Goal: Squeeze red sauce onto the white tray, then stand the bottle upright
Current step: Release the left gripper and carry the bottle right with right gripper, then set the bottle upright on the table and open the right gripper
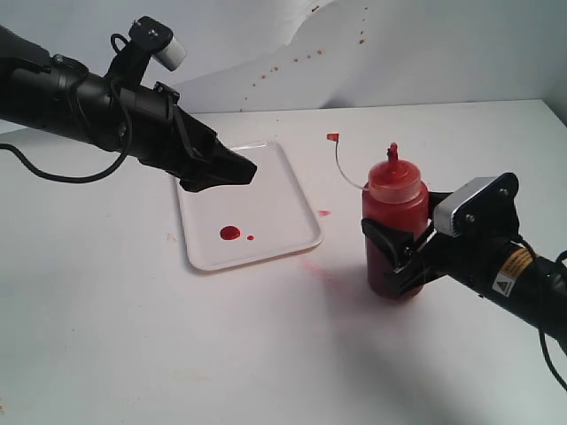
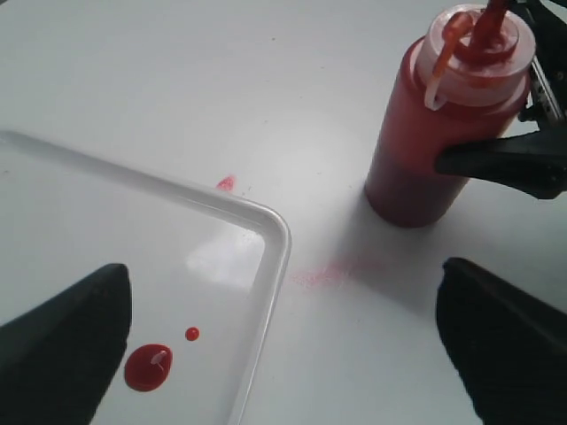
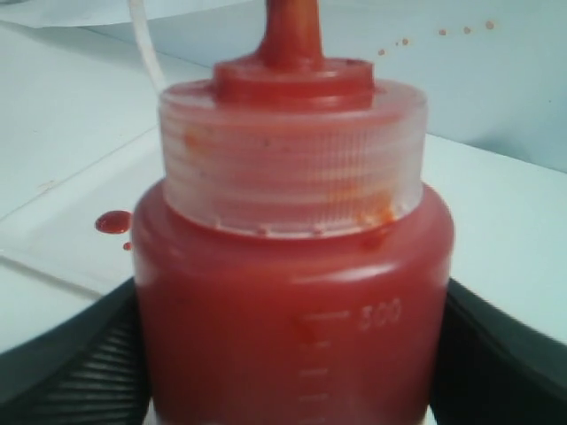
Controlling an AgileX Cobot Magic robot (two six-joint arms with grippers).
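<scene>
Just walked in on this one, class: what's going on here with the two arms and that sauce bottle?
The right gripper is closed around the squeeze bottle, which stands upright on the table, beside the white tray and not on it, with its nozzle uncapped. Two blobs of red sauce, one large and one small, lie on the tray. The left gripper hovers open above the tray, holding nothing. So the squeezing looks done and the bottle is upright, though not yet released.

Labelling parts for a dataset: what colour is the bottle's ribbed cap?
The cap is clear whitish plastic, smeared red; clearest in the right wrist view.
</scene>
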